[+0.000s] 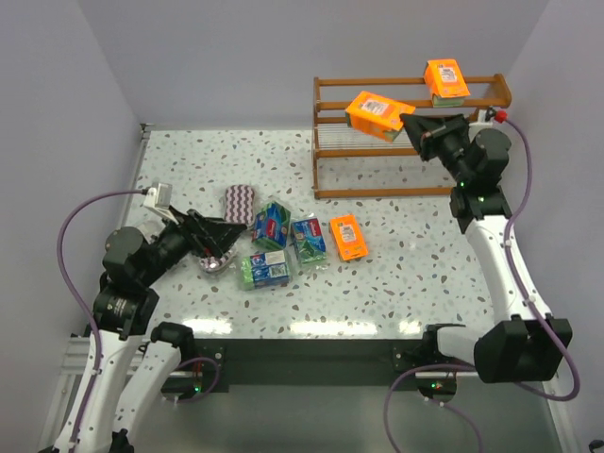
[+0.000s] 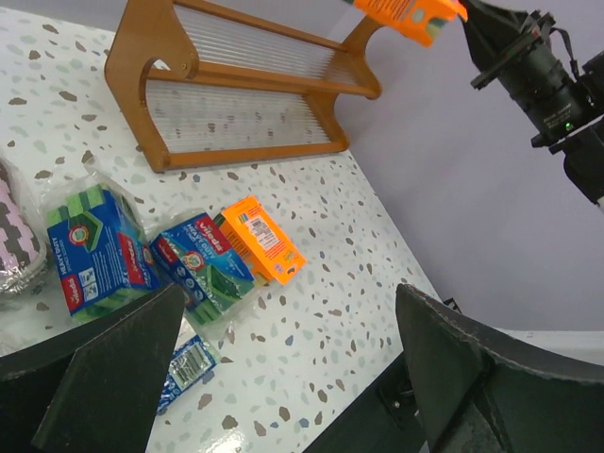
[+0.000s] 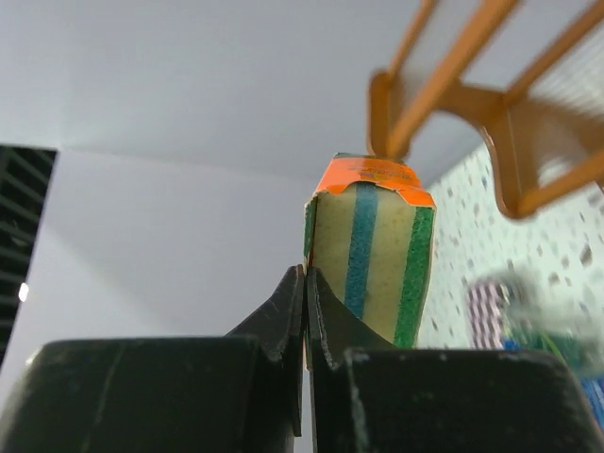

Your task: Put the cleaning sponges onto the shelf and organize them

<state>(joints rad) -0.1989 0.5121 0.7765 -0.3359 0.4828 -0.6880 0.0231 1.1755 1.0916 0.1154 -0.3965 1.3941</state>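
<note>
Right gripper (image 1: 408, 121) pinches one orange sponge pack (image 1: 379, 114) near the shelf (image 1: 318, 142) top — I read left gripper (image 1: 226, 243) spread wide

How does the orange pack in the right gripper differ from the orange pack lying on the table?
The held orange pack hangs in the air near the shelf, pinched by the right gripper. The table orange pack rests on the table, ungripped. The held orange pack is tilted, while the table orange pack lies flat, label up. Both are bright orange with a white label.
</note>
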